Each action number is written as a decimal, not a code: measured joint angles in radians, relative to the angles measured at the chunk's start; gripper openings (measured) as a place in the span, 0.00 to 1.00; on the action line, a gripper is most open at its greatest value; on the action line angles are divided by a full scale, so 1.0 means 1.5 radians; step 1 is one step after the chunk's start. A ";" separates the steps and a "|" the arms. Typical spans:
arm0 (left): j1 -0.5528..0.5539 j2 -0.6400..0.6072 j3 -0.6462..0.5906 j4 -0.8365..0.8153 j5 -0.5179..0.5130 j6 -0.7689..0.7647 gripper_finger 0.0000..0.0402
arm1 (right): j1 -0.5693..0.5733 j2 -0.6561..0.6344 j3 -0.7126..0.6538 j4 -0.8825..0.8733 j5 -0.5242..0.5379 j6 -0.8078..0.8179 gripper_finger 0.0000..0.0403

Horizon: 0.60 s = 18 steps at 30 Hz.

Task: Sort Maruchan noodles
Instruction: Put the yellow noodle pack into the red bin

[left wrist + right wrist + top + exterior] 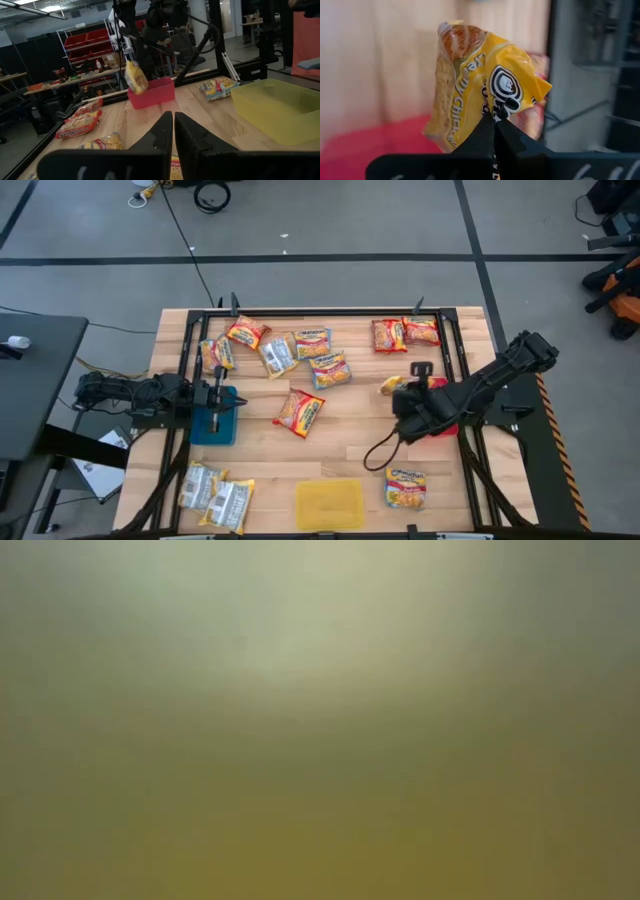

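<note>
Yellow packet (485, 85) in right gripper (494, 125)

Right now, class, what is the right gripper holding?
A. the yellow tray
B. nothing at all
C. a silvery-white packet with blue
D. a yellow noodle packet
D: the right wrist view shows the right gripper shut on a yellow noodle packet, and the left wrist view shows that packet hanging above the red tray.
</note>
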 joint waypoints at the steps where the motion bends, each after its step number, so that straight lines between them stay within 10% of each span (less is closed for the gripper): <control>1: 0.000 0.000 0.000 0.000 0.000 0.000 0.06 | 0.004 -0.005 0.000 -0.021 0.001 0.015 0.01; 18: 0.000 0.000 0.000 0.002 0.000 0.000 0.06 | 0.017 -0.163 -0.128 -0.021 -0.060 0.062 0.01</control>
